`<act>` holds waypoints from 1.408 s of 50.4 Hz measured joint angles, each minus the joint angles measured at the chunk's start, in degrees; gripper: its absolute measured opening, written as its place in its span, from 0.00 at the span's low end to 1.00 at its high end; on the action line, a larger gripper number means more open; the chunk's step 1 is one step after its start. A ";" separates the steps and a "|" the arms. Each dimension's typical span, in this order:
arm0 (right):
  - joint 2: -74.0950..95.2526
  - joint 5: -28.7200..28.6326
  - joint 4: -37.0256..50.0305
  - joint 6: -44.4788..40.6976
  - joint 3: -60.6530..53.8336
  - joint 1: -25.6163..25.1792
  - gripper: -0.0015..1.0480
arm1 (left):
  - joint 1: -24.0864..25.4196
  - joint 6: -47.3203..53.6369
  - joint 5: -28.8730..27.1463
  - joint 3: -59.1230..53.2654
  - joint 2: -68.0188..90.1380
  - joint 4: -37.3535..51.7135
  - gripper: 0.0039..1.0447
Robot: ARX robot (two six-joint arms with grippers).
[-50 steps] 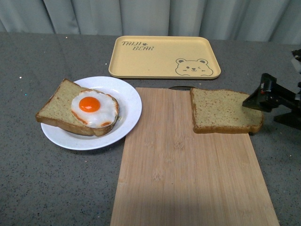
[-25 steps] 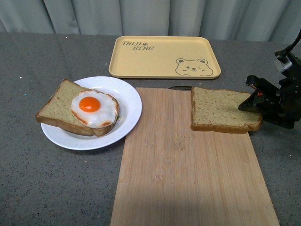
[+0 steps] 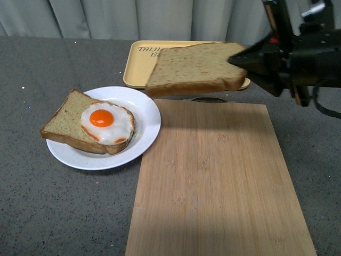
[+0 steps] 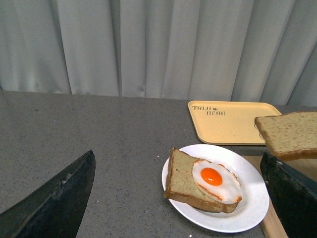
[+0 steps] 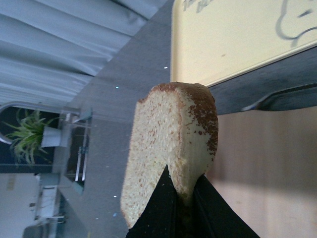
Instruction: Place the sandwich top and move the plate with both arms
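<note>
Lifted since the earlier frame: plain square brownish-green wholemeal bread slice point(image 3: 194, 68), now off the pale wooden cutting board point(image 3: 224, 176). It hung before the rectangular yellow tray point(image 3: 137, 69), pinched at one edge by the black right gripper point(image 3: 237, 60). Round white plate point(image 3: 146, 109) bore an egg-topped slice point(image 3: 88, 124).

Left wrist view: black left gripper point(image 4: 177, 157) stood spread wide, holding nothing.

Right wrist view: fingers point(image 5: 161, 210) were clamped on the plain slice's crust.

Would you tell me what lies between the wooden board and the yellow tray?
A narrow strip of grey tabletop with the board's curved dark handle reaching into it. It is clearest in the right wrist view; the front view shows only the handle's dark edge.
</note>
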 joint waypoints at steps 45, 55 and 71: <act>20.87 3.87 -6.67 12.31 18.97 16.06 0.28 | 0.00 0.02 0.00 0.00 0.00 0.00 0.94; 8.61 13.97 -10.25 4.00 8.35 14.45 0.68 | 0.00 0.00 0.00 0.00 0.00 0.00 0.94; -0.13 52.24 27.28 -32.00 -13.25 11.56 0.67 | 0.02 0.00 -0.02 0.00 0.00 0.00 0.94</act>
